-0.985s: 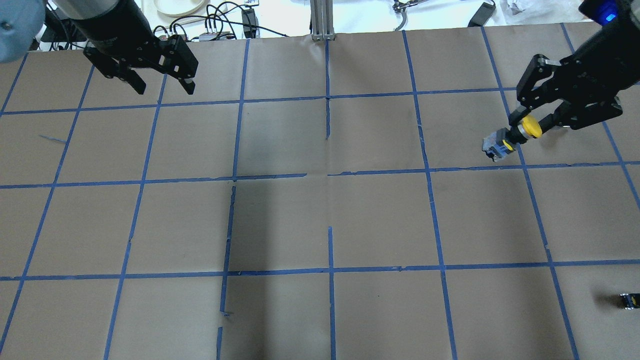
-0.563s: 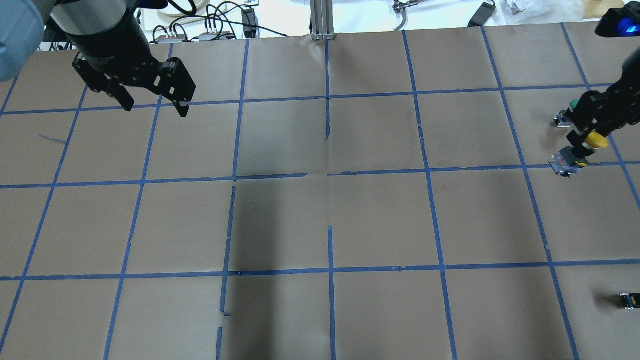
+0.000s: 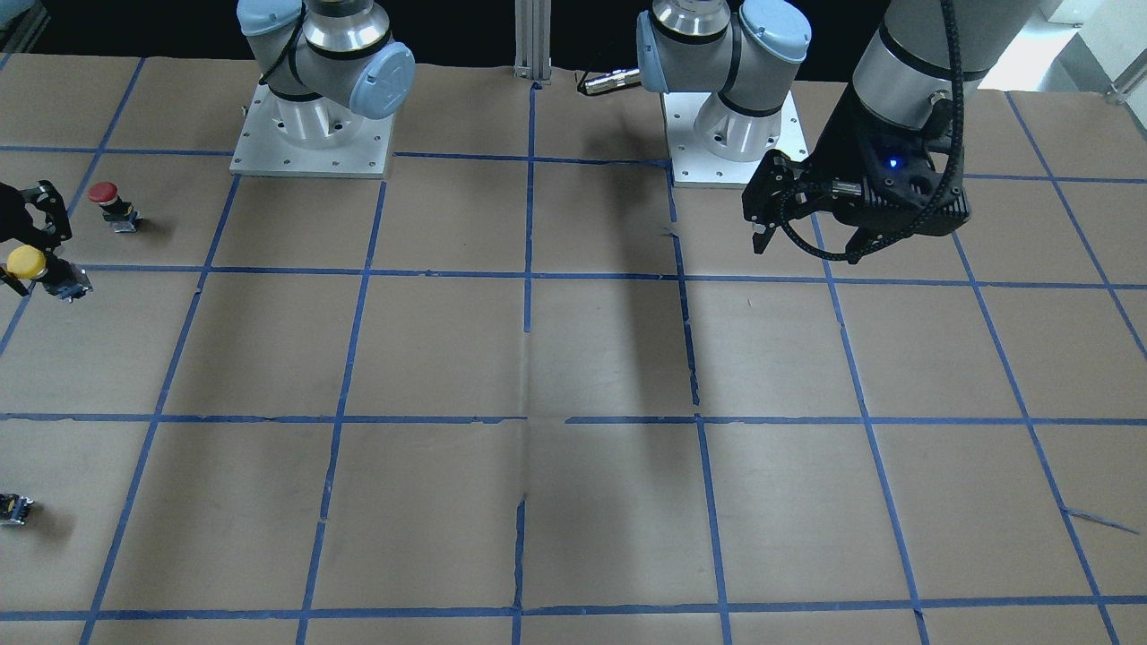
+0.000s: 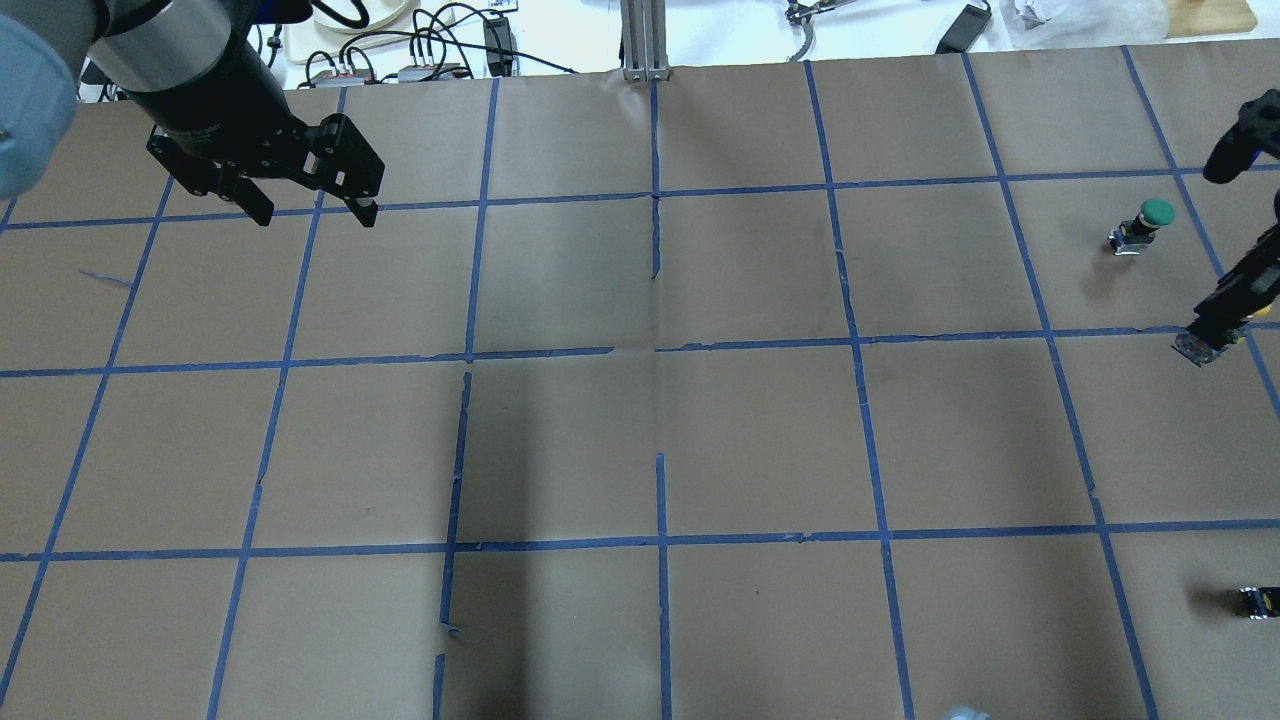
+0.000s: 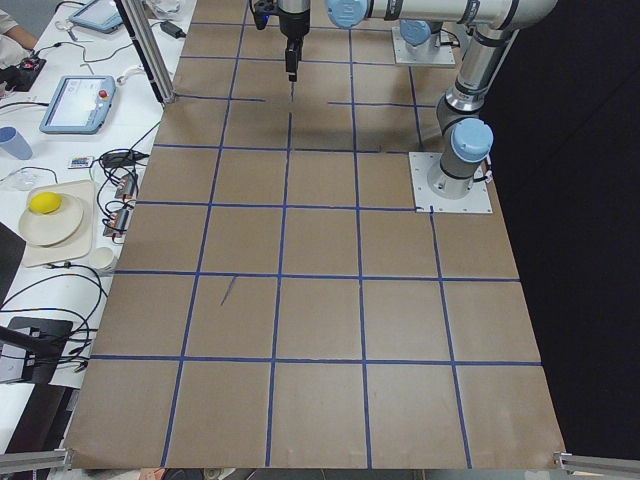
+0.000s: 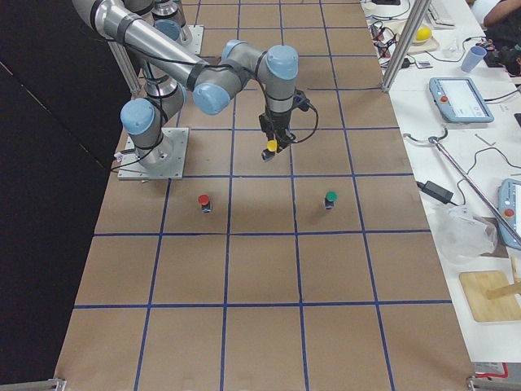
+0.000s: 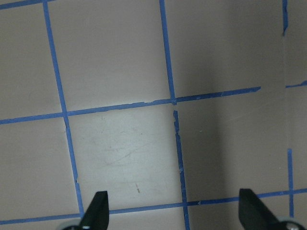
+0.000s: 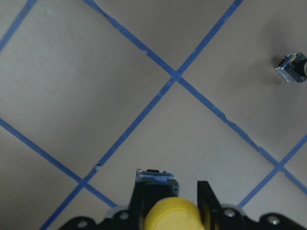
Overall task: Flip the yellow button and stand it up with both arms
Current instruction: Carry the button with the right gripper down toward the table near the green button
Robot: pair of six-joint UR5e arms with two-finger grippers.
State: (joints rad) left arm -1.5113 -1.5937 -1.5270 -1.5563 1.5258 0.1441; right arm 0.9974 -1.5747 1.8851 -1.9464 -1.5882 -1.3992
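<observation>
The yellow button (image 3: 26, 262), with a yellow cap and a grey-black block, is held in my right gripper (image 3: 36, 249) at the table's right edge. In the overhead view only its block (image 4: 1195, 347) shows below the right gripper (image 4: 1224, 316). In the right wrist view the cap (image 8: 171, 214) is nearest the camera, and the block points down at the table between the fingers (image 8: 205, 195). It does not touch the paper. My left gripper (image 4: 315, 214) is open and empty at the far left, also in the left wrist view (image 7: 175, 213).
A red-capped button (image 3: 105, 193) and a green-capped button (image 4: 1150, 217) stand near the right gripper. The red-capped button's dark block with a yellow spot (image 4: 1258, 600) stands at the near right. Brown paper with a blue tape grid (image 4: 660, 350) covers the table.
My right gripper has carried the yellow button to the right, toward the table's edge, uncovering the green button. My left gripper has shifted slightly nearer and stays open.
</observation>
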